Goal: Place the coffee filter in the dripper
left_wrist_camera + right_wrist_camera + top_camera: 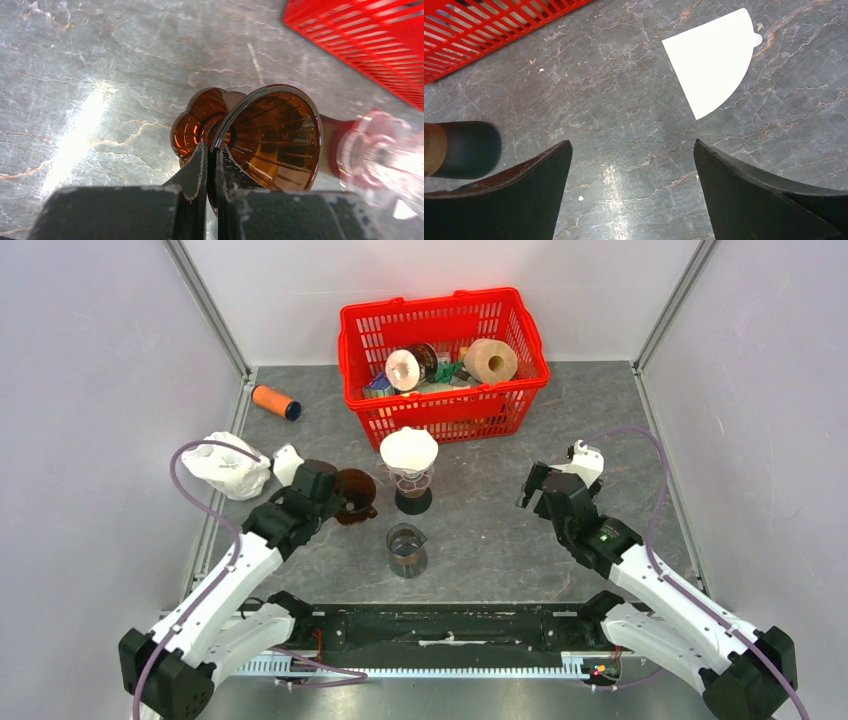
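Filter: a folded white fan (714,60) is lying flat on the worktop (480,530). It is showing whole only in the right wrist view, ahead of the right jaws and toward that picture's right side, with bare stone running round every edge of it.
Amber dripper: (272,135) is sitting tilted, left of the worktop's centre. Its mouth is facing the left wrist camera and its scalloped base is pointing away.
Left gripper: (212,150) its jaws are clamping the amber dripper's near rim, one finger inside the cone and one outside.
Right gripper: (631,144) its jaws are standing wide open over bare worktop, holding nothing and touching nothing.
Clear dripper: (410,480) is standing upright on a black base just beside the amber dripper, on its right, with a white cone (408,448) sitting in its top.
Beaker: (406,550) is standing nearer the arms than the clear dripper, apart from both drippers.
Basket: (445,415) red, is sitting at the far edge, its near wall close behind the clear dripper.
Open room: the widest bare stretch is lying between the clear dripper and the right gripper, running on toward the right wall.
Left edge: a white bag (228,465) is lying against the wall beside the left arm, and an orange cylinder (275,401) is lying near the far left corner.
Dark round thing: (461,149) is showing at the left edge of the right wrist view; what it is cannot be told.
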Robot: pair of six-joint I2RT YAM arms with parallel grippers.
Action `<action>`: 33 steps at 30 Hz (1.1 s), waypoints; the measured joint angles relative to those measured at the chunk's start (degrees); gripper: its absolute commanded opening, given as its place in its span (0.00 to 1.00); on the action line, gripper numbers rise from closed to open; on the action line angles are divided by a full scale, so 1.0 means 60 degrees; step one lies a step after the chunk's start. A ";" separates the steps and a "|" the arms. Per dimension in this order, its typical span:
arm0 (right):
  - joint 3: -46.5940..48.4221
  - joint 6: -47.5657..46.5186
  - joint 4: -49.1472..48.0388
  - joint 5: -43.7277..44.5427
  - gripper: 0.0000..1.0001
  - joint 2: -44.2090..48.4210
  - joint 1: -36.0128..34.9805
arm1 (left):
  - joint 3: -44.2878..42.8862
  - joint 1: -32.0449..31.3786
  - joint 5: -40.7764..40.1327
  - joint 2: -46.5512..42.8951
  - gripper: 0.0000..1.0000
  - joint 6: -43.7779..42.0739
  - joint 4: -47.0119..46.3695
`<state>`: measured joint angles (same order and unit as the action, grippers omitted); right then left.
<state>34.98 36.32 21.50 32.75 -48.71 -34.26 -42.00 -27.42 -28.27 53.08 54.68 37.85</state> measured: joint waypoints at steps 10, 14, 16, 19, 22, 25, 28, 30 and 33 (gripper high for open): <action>-0.0302 -0.0688 -0.0448 -0.0251 0.99 0.1064 0.0000 | -0.3238 0.0015 0.2324 -0.0197 0.02 -0.1745 0.2080; -0.0845 -0.0838 -0.0852 -0.0248 0.99 0.1814 0.0000 | -0.3905 0.0015 0.3464 -0.0164 0.02 -0.2794 0.2827; -0.1071 -0.0900 -0.0954 -0.0240 0.99 0.2036 0.0000 | -0.3905 0.0015 0.3923 -0.0204 0.02 -0.3155 0.3093; -0.1184 -0.0984 -0.1031 -0.0244 0.99 0.2157 0.0000 | -0.3712 0.0015 0.4878 -0.0229 0.02 -0.3639 0.3217; -0.1188 -0.1002 -0.1137 -0.0244 0.99 0.2171 0.0000 | -0.3508 0.0015 0.6025 -0.0036 0.02 -0.3982 0.3151; -0.1188 -0.1020 -0.1180 -0.0251 0.99 0.2146 0.0000 | -0.3464 0.0011 0.7027 0.0324 0.02 -0.4255 0.2987; -0.1188 -0.1027 -0.1180 -0.0262 0.99 0.2106 0.0000 | -0.3468 0.0011 0.7905 0.0568 0.02 -0.4546 0.2827; -0.1188 -0.1035 -0.1180 -0.0259 0.99 0.2098 0.0000 | -0.3464 0.0011 0.8448 0.0729 0.02 -0.4692 0.2772; -0.1188 -0.1042 -0.1180 -0.0262 0.99 0.2095 0.0000 | -0.3464 -0.0018 0.9063 0.1009 0.02 -0.4849 0.2597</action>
<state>27.86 30.06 14.41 31.18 -36.14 -34.26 -62.78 -27.53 26.11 59.13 25.58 53.43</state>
